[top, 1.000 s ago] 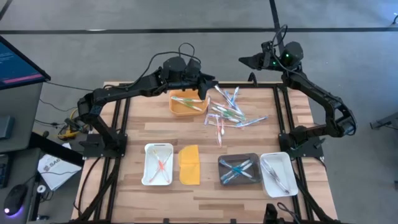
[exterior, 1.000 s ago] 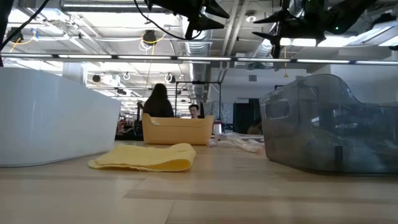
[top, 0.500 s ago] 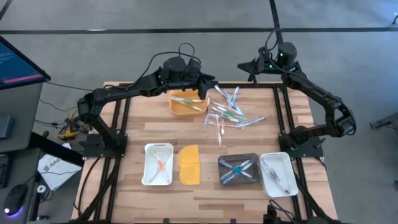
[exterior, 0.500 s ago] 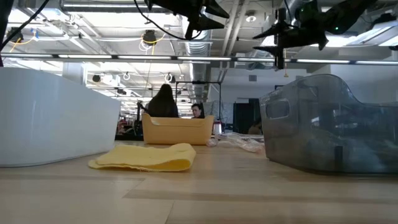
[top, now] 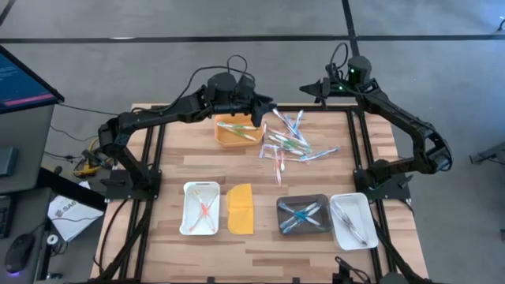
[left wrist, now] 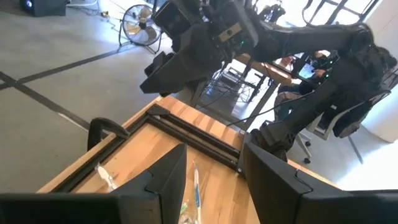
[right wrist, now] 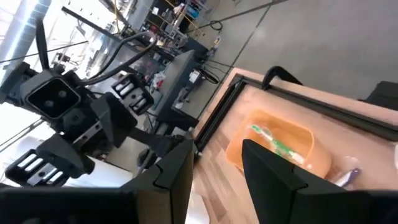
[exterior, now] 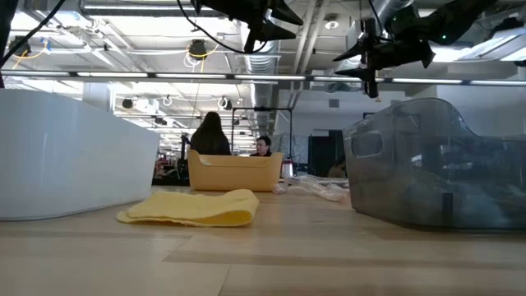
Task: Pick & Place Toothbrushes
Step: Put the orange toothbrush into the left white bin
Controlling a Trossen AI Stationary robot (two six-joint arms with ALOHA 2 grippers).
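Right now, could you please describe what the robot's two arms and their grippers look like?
Both arms are matte black, built of chunky jointed segments on black frame bases at the table's sides. The left arm carries looping black cables above its wrist; the right arm shows small green lights by its wrist. The left gripper and right gripper each have two flat, dark, wedge-shaped fingers.

Plastic toothbrushes (top: 290,140) on smooth wooden table (top: 260,241).
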